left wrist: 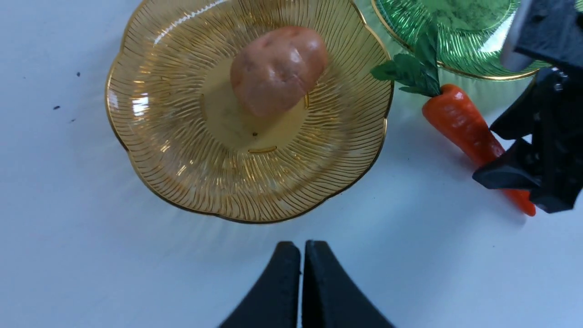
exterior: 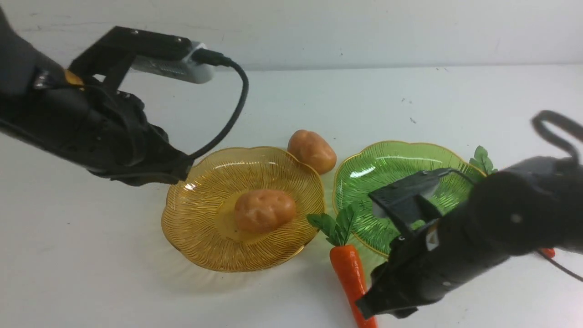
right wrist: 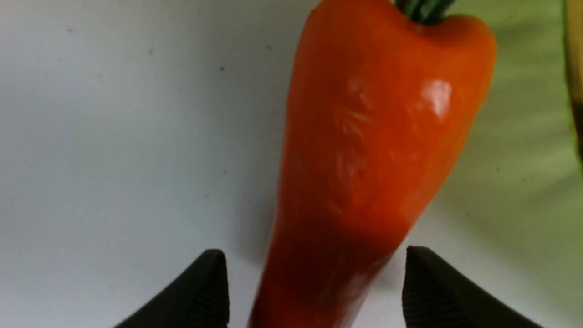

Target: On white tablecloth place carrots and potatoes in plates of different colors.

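Two robot arms work over a white tablecloth [exterior: 91, 255] spread across the desk, where toy vegetables lie around an amber plate [exterior: 200, 218]. One potato [exterior: 264, 210] sits in the middle of the amber plate. A second potato [exterior: 312, 151] rests on the cloth just beyond the amber plate's far rim, between it and a green plate [exterior: 373, 168] that stands just to the right of the amber one; what shows of the green plate holds nothing.

A carrot [exterior: 350, 269] lies flat on the cloth just off the amber plate's near-right edge. Its green leaves point toward the gap between the two plates and its tapered end points toward the camera. The right end effector [right wrist: 314, 259] is down over this carrot with its fingers spread wide, one on each side of the orange body. A gap shows on both sides, so it has no grip on it. A second carrot [exterior: 482, 160] lies well to the right of the amber plate, past the green one, and is mostly hidden behind the right arm.

The left end effector [left wrist: 303, 246] hangs over bare cloth by the amber plate's left rim, its fingers pressed together and holding nothing.
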Controlling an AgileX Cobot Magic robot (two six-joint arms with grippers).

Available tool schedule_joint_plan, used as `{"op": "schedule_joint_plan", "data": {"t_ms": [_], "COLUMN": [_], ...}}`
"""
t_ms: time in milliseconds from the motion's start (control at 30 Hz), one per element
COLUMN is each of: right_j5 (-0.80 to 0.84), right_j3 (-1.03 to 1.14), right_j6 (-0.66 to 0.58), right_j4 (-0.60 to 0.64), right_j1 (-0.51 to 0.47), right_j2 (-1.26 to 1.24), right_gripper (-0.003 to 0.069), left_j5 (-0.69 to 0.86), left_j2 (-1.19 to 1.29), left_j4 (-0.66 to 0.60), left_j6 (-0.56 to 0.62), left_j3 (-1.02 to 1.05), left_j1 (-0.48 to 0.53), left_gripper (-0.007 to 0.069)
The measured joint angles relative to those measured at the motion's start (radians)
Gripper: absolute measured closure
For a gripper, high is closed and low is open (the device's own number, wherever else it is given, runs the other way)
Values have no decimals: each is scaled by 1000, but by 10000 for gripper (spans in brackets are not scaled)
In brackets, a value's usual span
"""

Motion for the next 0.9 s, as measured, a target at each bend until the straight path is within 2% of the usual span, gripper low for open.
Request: {"op": "schedule_joint_plan", "data": {"t_ms": [67, 100, 167, 200, 333, 433, 533, 700, 767, 900], "right_j5": [2, 2, 27, 53, 168, 268, 302, 226, 177, 152], "right_j3": [-11, -13, -20, -23, -30, -31, -32, -112, -149, -196], "right_j6": [0, 0, -5, -10, -22, -27, -31, 13, -17, -73], "right_j4": [-7, -8, -8, -7, -7, -9, -61, -122, -102, -46], "right_j1": [0, 0, 0, 0, 0, 0, -9, -184, -263, -333], "right_j2": [18, 20, 21, 21, -21, -142, -256, -316, -280, -195], "right_gripper": [207, 243, 338, 411, 406, 406, 406, 406, 406, 403], "left_j5": [3, 5, 5, 5, 4, 4, -2, -2, 3, 5], "left_j2": [-7, -7, -7, -7, -7, -7, -7, -7, -7, -7], "left_j4": [10, 14, 16, 17, 19, 19, 19, 19, 18, 16], "left_j6": [0, 0, 0, 0, 0, 0, 0, 0, 0, 0], "left_j3": [4, 5, 10, 10, 13, 13, 13, 13, 13, 13], "left_j1": [0, 0, 0, 0, 0, 0, 0, 0, 0, 0], "left_gripper": [628, 628, 628, 628, 628, 628, 628, 628, 628, 628]}}
